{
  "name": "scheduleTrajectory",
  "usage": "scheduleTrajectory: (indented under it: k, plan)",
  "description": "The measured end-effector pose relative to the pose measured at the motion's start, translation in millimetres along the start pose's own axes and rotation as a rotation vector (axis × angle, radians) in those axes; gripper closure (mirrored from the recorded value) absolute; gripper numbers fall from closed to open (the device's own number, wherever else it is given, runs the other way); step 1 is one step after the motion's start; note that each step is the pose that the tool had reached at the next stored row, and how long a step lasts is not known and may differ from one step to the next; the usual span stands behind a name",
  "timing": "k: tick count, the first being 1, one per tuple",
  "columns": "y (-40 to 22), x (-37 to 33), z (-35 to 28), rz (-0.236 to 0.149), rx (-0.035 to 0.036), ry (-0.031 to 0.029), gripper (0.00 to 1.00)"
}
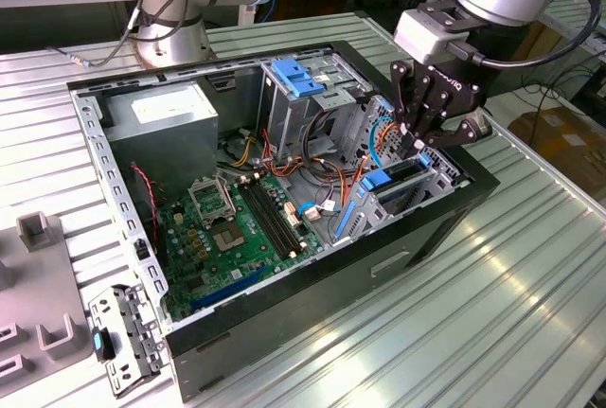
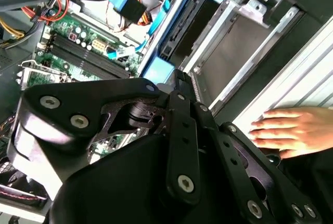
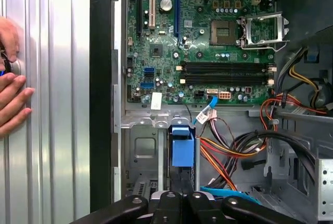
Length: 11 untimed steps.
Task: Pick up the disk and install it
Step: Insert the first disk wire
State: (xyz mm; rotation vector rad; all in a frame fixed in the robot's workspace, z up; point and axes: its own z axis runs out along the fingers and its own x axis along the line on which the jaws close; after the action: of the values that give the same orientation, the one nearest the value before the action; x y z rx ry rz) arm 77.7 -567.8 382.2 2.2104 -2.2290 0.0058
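Step in hand, by judgement: installation. With the black multi-link end effector (image 1: 417, 141) drawn together, is, by appearance, near the upper edge of the flat dark grey disk with blue plastic side rails (image 1: 379, 180). Stands on edge in a slot of the grey sheet-metal drive cage (image 3: 143, 148) at the exterior view's right end of the open black computer case (image 1: 454, 214). Lies with long axis from the green motherboard (image 1: 237, 228) side toward that end wall; points its blue rail tab at the motherboard. Calls next for a lift up and away from the cage, clear of the orange and black cable bundle (image 3: 223, 151). Mind a person's hand (image 2: 289, 130) on the ribbed metal surface (image 1: 530, 313) outside the case.
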Motion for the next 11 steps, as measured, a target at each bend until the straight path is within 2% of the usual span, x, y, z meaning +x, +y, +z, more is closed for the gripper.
scheduleTrajectory:
  k: [1,2,6,7,11]
  plan:
    - [-7.6,-0.1,0.1,0.0,-0.0001,0.0007,0.89]
    - [-10.6,-0.1,0.0,-0.017,0.0,0.0009,0.89]
    - [-12.2,-0.1,-0.5,-0.071,0.0002,0.0011,0.89]
    - [-14.6,-0.1,-0.3,-0.082,0.0003,0.0006,0.89]
    - [-25.3,-1.7,-0.5,-0.087,0.0003,0.0009,0.89]
